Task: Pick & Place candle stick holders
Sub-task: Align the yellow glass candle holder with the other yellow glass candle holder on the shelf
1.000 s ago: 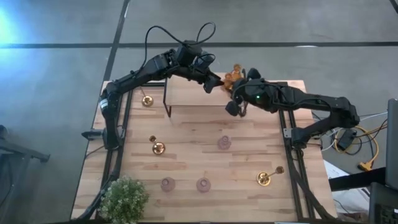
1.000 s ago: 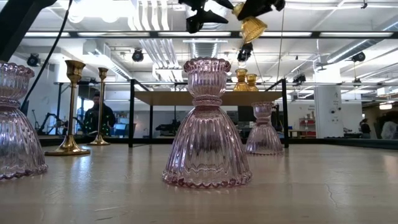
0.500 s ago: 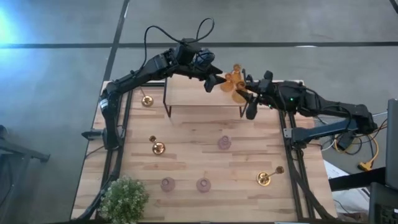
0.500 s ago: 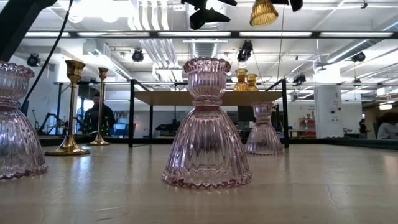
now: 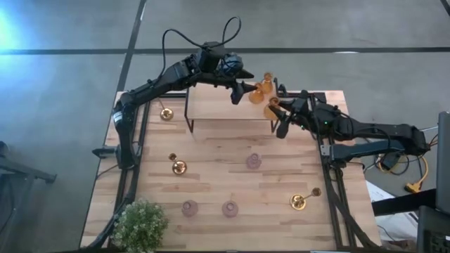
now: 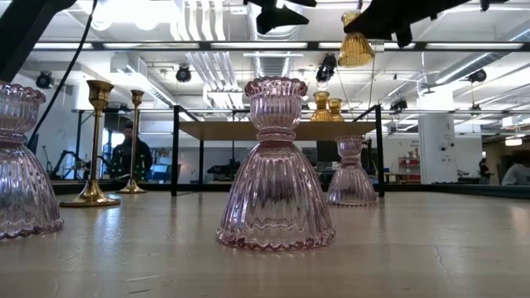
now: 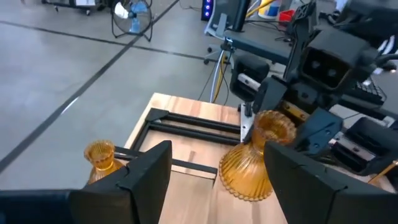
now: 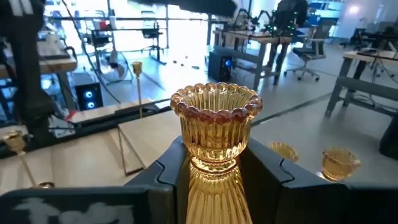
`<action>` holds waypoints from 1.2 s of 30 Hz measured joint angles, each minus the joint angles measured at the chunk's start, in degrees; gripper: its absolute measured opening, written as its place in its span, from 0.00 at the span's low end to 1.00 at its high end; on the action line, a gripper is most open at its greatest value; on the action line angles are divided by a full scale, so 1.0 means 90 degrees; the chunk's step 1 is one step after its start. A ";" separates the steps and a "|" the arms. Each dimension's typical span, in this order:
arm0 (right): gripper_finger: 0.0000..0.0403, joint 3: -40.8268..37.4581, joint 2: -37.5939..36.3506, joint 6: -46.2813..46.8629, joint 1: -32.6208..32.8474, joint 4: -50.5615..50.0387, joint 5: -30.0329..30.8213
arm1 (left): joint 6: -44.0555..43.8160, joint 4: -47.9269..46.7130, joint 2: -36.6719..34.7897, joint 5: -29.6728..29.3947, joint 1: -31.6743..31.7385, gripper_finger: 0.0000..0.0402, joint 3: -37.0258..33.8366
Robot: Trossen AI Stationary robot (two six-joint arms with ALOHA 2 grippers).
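Observation:
My right gripper [image 5: 275,112] is shut on an amber bell-shaped glass holder [image 8: 215,118], held in the air above the right end of the raised wooden shelf [image 5: 225,104]; it also shows in the low view [image 6: 356,51]. Two more amber holders [image 5: 261,88] stand on their bases on the shelf. My left gripper [image 5: 244,90] is open and empty just left of the held holder. Three pink glass holders [image 5: 254,161] and three gold ones [image 5: 178,167] stand on the table. My right gripper pinches the amber holder's narrow neck [image 8: 214,163], just below its cup, between the two fingers [image 8: 168,177]. The fingers come about level from the table's right side. The holder stands upright, cup up, lifted clear of the shelf.
A green leafy plant [image 5: 140,225] stands at the near left corner. One gold holder [image 5: 299,202] stands upright near the right front. Black frame rails [image 5: 137,140] run along both table sides. A person [image 6: 132,157] shows far off in the room.
My right gripper has drawn away from my left gripper toward the table's right edge with the amber holder. The holder has turned from tilted to upright, rose, then came down a little. My left gripper has stayed by the shelf.

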 joint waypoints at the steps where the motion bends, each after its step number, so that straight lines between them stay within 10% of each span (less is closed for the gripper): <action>1: 0.25 -0.0065 0.0019 -0.0001 -0.0027 0.0059 0.0006 | 0.0054 0.0000 0.0000 0.0000 -0.0007 0.64 0.0000; 11: 0.25 -0.0508 0.0145 -0.0021 -0.0388 0.0497 -0.0022 | 0.0317 0.0282 -0.0540 -0.0215 -0.0167 0.64 -0.0680; 25: 0.25 -0.1018 0.0688 0.0062 -0.0816 0.2004 -0.0622 | -0.0085 0.5549 -0.3575 -0.1192 -0.0179 0.64 -0.6208; 36: 0.25 -0.1023 0.1525 0.0119 -0.1254 0.2502 -0.0657 | -0.0014 0.7757 -0.4795 -0.1787 -0.0174 0.64 -0.8271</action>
